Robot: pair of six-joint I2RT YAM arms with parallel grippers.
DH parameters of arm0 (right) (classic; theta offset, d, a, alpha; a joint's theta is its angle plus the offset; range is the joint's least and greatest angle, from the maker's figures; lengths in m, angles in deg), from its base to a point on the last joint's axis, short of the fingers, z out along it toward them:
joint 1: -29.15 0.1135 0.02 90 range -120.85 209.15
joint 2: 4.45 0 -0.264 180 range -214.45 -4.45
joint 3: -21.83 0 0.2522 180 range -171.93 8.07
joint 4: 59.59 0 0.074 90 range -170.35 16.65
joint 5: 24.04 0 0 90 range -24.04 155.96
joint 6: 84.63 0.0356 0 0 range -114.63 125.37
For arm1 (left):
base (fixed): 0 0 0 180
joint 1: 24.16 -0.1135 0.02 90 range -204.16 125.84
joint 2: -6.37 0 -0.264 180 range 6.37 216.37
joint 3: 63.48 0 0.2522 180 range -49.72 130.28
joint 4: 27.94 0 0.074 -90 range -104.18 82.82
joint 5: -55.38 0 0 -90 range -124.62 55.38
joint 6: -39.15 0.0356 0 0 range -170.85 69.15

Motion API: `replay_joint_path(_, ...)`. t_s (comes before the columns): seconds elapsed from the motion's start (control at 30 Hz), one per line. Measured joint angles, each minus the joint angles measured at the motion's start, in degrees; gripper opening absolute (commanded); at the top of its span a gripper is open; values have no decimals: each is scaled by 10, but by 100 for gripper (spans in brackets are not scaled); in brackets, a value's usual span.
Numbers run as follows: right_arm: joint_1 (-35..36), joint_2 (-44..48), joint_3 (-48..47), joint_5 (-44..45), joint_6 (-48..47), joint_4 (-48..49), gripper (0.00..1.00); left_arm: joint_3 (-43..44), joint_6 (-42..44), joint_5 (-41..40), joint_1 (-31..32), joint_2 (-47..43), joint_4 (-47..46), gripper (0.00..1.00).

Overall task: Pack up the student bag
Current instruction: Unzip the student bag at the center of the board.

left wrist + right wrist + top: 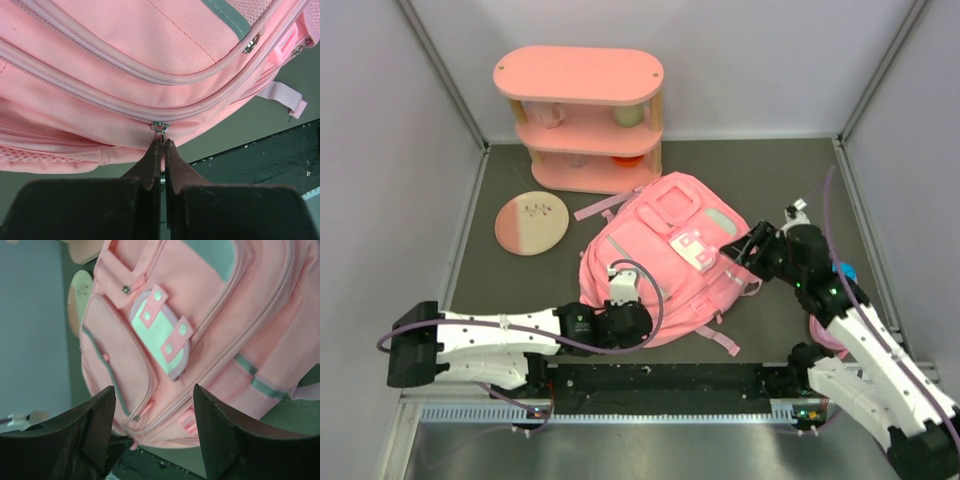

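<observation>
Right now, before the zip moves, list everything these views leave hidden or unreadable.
Inside of the student bag: every view, its own fabric covers it.
Tab of the zip pull: left wrist, the shut left end effector covers it.
Contents of the shelf: top external, upper tiers overhang them, too small to name.
Markings on the plate: top external, too small.
The blue object: top external, the right arm covers most.

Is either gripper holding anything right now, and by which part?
The left gripper is pinched shut on the bag's metal zipper pull, at its lower end. The right gripper is open and holds nothing.
</observation>
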Motion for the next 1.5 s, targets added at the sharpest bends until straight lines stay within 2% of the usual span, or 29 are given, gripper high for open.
replay_joint_path(0.1,23,92,45,-18,50,-9,62,5,17,7,0,15,-4,0)
replay_joint_path(0.2,100,106,80,-6,108,-7,59,6,28,14,0,18,-8,0)
replay_joint_path(0.4,276,16,111,49,225,19,58,13,45,23,0,18,-13,0)
replay_joint_path(0.5,322,-40,111,82,258,57,56,13,49,24,0,12,-14,0)
replay_joint_path(0.6,334,-79,108,108,275,88,49,13,52,25,0,1,-14,0)
replay_joint_path(0.63,334,-92,106,119,279,95,38,13,52,26,0,-3,-14,0)
replay_joint_path(0.7,335,-113,103,135,286,106,32,13,53,26,0,-8,-13,0)
replay_joint_path(0.73,335,-119,101,141,289,108,19,13,54,26,0,-9,-14,0)
replay_joint_path(0.77,335,-127,100,148,293,111,12,13,54,26,0,-9,-14,0)
replay_joint_path(0.8,335,-134,99,153,296,112,1,13,55,27,0,-9,-14,0)
replay_joint_path(1.03,323,-122,97,167,290,104,0,13,60,27,-1,-12,-14,0)
replay_joint_path(1.17,251,-50,99,112,229,64,0,14,56,5,-7,-36,-18,0)
replay_joint_path(1.23,171,-26,98,74,183,47,0,18,56,-5,-23,-48,-20,0)
replay_joint_path(1.33,98,-29,80,37,102,10,0,22,66,-6,-60,-53,-10,0)
replay_joint_path(1.5,43,-62,40,22,6,-21,0,21,97,6,-148,-49,26,0)
